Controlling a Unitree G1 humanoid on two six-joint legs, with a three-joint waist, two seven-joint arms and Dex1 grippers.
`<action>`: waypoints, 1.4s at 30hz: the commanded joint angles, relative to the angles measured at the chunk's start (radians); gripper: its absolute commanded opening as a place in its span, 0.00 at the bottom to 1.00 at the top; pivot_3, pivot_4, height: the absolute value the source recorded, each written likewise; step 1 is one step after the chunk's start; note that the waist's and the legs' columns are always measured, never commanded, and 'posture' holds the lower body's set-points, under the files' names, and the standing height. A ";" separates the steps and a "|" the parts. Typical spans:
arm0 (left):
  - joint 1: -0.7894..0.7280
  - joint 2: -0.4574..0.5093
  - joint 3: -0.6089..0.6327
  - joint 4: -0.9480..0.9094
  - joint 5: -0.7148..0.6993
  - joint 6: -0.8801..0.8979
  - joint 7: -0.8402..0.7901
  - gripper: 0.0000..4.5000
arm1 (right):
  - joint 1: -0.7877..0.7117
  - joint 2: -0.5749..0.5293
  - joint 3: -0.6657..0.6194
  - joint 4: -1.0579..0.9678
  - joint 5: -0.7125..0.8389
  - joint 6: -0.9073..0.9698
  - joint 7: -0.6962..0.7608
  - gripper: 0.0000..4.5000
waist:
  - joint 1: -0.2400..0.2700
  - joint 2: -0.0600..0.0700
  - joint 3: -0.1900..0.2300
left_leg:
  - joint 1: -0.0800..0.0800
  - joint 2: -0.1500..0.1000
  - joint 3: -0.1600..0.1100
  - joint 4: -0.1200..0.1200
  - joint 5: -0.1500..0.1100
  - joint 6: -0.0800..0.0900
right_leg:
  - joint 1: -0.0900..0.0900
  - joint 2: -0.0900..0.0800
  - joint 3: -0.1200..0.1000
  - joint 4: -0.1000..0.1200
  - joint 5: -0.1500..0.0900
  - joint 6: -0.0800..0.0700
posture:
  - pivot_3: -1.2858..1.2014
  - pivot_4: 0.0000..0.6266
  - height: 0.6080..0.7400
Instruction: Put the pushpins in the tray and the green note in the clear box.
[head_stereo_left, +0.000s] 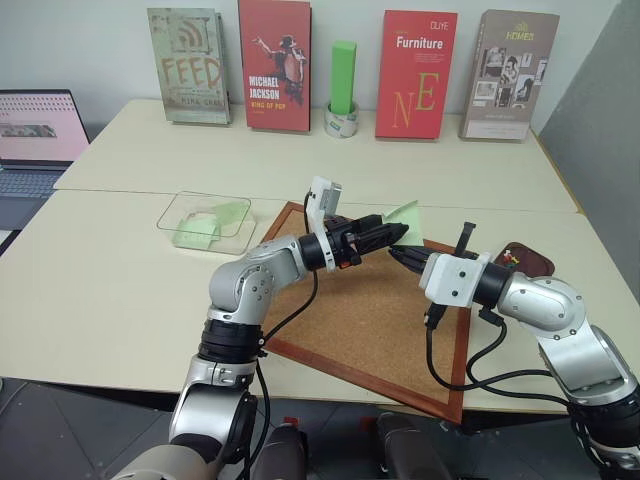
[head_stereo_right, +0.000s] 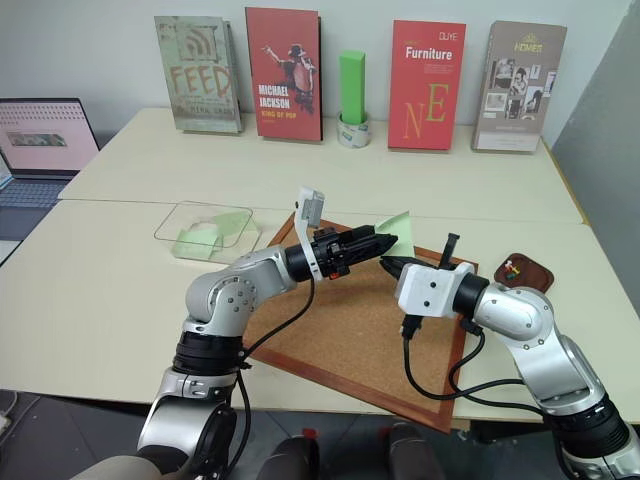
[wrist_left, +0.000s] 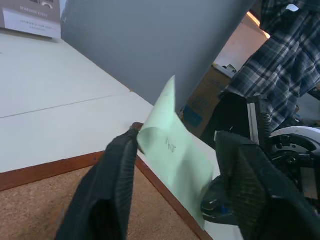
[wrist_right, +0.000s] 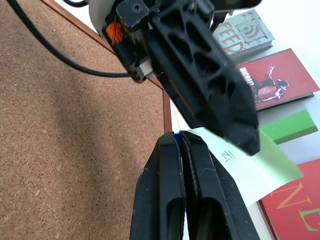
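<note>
Over a corkboard (head_stereo_left: 370, 310) on pale tables, the right gripper (wrist_right: 181, 141), clamped on a blue pushpin (wrist_right: 175, 136), should pull straight off while the left gripper (wrist_left: 175, 150), fingers apart astride the green note (wrist_left: 177, 150), closes on the paper.

Both hands (head_stereo_left: 398, 243) meet at the green note (head_stereo_left: 408, 213).

From my station I see two pale cream rectangular tables (head_stereo_left: 120, 290) pushed together, a seam running between them. Beyond the jaws, against a plain light grey wall (head_stereo_left: 80, 40), four hardback books (head_stereo_left: 274, 65) stand upright along the far table edge. An open grey laptop (head_stereo_left: 35, 140) sits far off past the left jaws. A grey partition panel (head_stereo_left: 600, 130) rises beyond the right jaws. Dark floor (head_stereo_left: 60, 420) lies below.
</note>
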 joint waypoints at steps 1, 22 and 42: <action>-0.021 -0.008 -0.003 -0.005 0.003 -0.028 -0.001 0.37 | -0.012 0.010 -0.007 -0.024 -0.007 -0.014 0.000 0.00 | 0.000 0.000 0.000 | 0.000 0.000 0.000 0.000 0.000 0.000 | 0.000 0.000 0.000 0.000 0.000 0.000 | 0.52 0.24 1.00; -0.021 -0.002 -0.029 0.034 0.054 -0.109 -0.011 0.00 | 0.012 0.056 -0.060 -0.071 -0.007 -0.063 -0.053 0.00 | 0.001 0.000 0.000 | 0.000 0.000 0.000 0.001 0.000 0.000 | 0.000 0.000 0.000 0.001 0.000 0.000 | 0.52 0.24 1.00; 0.001 0.030 -0.051 0.018 0.115 -0.177 -0.031 0.00 | 0.272 0.174 -0.433 -0.039 0.149 0.164 -0.205 0.00 | 0.013 0.000 0.000 | 0.001 -0.001 -0.001 0.003 0.000 0.000 | 0.002 0.000 0.000 0.002 0.000 0.000 | 0.52 0.24 1.00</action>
